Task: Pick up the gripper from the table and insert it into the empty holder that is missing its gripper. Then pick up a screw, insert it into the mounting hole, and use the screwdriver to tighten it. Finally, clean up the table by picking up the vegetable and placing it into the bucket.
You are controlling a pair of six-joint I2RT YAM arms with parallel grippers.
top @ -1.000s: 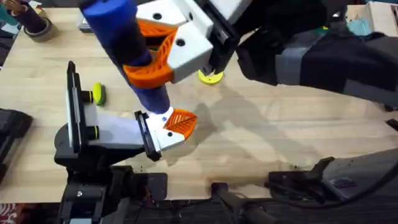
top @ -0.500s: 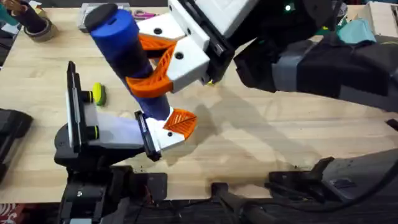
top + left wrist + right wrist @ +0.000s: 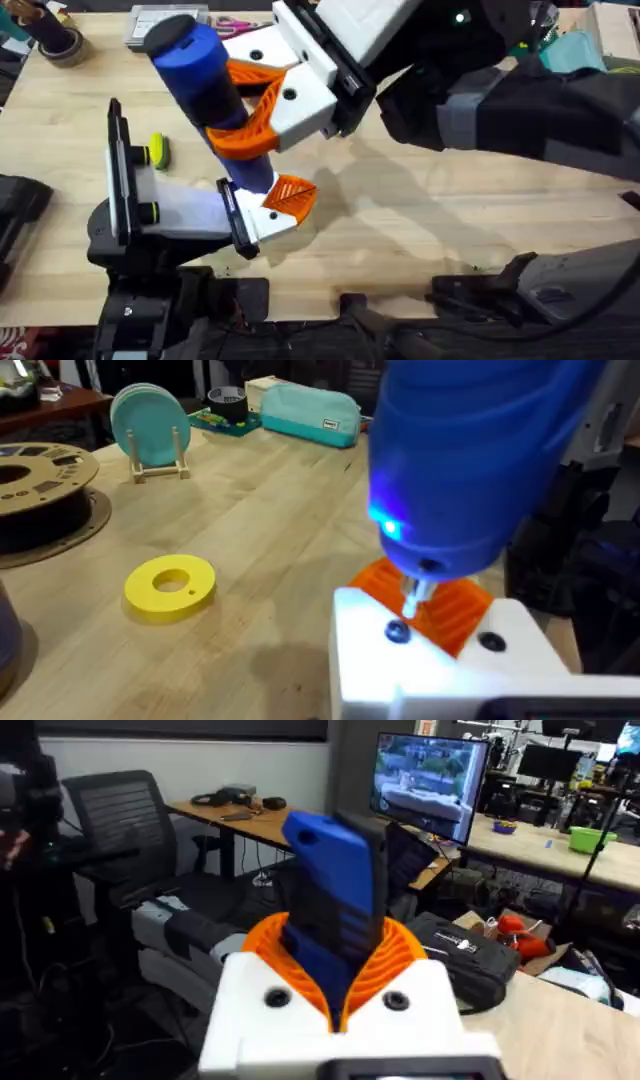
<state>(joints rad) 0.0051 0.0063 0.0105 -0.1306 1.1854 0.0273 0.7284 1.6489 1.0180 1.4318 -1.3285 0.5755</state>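
Screwdriver [image 3: 215, 95] clamped upright in the right gripper [image 3: 250, 105], bit down on the holder [image 3: 262, 222].

The blue body stands slightly tilted above the holder, held between the right gripper's orange ribbed fingers [image 3: 245, 135], which close around its middle. In the left wrist view the thin metal bit [image 3: 411, 593] meets the white holder just beside a dark screw head [image 3: 397, 631], with a blue light [image 3: 389, 529] glowing on the tool's lower end. The left gripper's finger pad, an orange wedge, is part of the holder right next to the bit. The holder belongs to the left gripper [image 3: 255, 215]; whether that jaw is open or closed cannot be told. On the table [image 3: 420, 230], beyond the holder, a yellow ring [image 3: 170, 583] lies flat, and a brown filament spool [image 3: 40, 485] rests farther off the same way.
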